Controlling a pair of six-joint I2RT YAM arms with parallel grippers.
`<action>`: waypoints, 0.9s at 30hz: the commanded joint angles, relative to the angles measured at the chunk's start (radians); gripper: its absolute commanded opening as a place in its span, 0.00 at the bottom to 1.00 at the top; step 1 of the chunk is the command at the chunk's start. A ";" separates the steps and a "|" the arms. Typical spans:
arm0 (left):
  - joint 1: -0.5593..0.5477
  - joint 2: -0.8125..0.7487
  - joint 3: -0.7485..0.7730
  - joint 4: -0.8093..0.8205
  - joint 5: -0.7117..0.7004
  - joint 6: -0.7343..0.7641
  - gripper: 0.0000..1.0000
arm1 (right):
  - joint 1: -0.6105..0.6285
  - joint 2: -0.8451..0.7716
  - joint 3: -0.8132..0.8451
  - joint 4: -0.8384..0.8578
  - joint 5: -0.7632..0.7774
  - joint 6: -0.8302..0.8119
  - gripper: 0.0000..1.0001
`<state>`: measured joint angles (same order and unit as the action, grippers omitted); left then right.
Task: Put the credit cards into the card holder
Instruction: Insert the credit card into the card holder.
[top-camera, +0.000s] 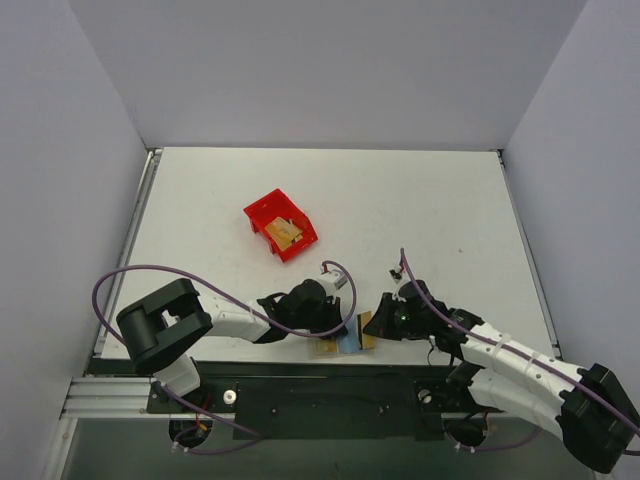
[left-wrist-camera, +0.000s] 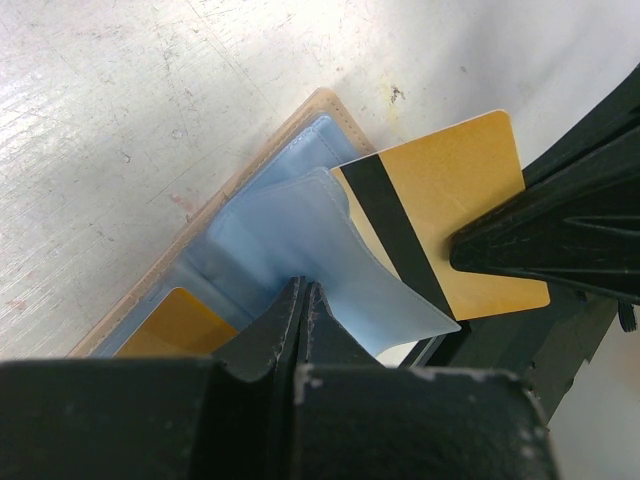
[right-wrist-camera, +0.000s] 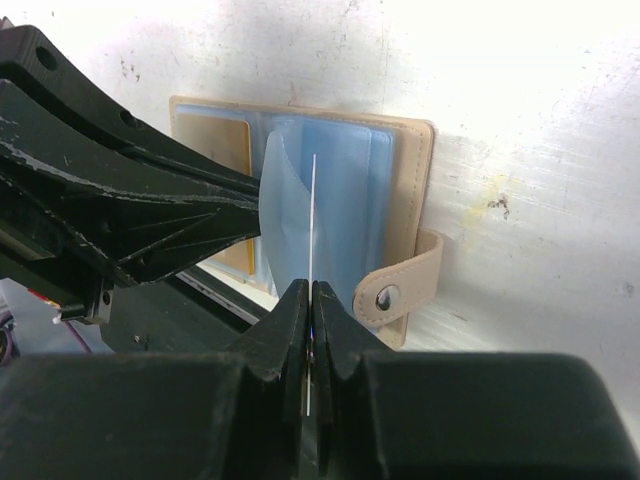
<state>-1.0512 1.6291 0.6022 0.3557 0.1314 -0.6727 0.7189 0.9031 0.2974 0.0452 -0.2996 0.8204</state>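
With left gripper (left-wrist-camera: 300, 292) clamped on the wallet (right-wrist-camera: 412, 180) sleeve (left-wrist-camera: 300, 225) and right gripper (right-wrist-camera: 310, 292) clamped on the card (left-wrist-camera: 450, 190) — apparently at its opening — feed straight in, slowly.

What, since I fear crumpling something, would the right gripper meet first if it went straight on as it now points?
Probably the pale blue clear plastic sleeve of the open beige card holder; the thin orange card pinched in the right gripper points edge-on at it. Depth is unclear; they may touch.
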 joint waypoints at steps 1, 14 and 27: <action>-0.003 0.048 -0.018 -0.103 -0.019 0.015 0.00 | 0.027 -0.039 0.014 -0.016 0.071 -0.007 0.00; -0.001 0.054 -0.018 -0.096 -0.018 0.013 0.00 | 0.083 -0.089 0.008 -0.007 0.140 0.003 0.00; -0.001 0.041 -0.005 -0.103 -0.019 0.013 0.00 | 0.094 -0.046 0.009 -0.022 0.191 0.072 0.00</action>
<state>-1.0512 1.6314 0.6029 0.3592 0.1329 -0.6731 0.8055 0.8612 0.2974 0.0334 -0.1658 0.8440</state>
